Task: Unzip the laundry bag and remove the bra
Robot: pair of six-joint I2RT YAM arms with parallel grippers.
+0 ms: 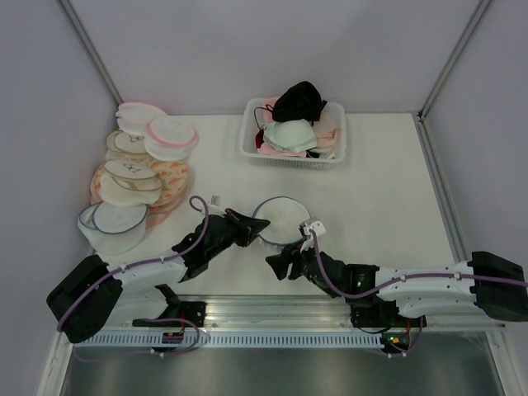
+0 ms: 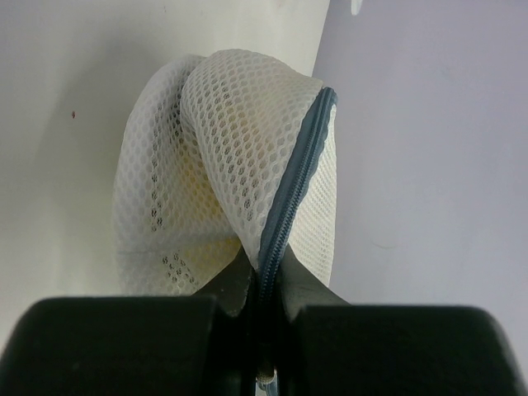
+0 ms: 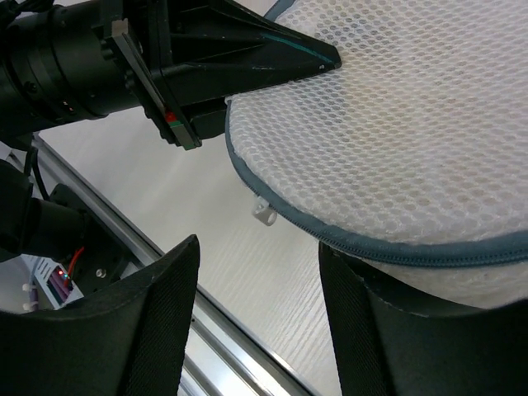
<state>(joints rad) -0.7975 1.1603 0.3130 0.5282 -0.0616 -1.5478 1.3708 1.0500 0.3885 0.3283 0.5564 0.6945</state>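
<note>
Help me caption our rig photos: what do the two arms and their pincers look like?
The left arm and right arm match: white link shells, black joints and bases, a lavender cable looping along each. The left pincer and right pincer are matte black with tapering wedge fingers; the left carries a small red mark.

White table: a white basket of garments at 12 o'clock, a heap of round mesh bags at 9 o'clock, the left wrist's small white camera mount just left of the middle
</note>
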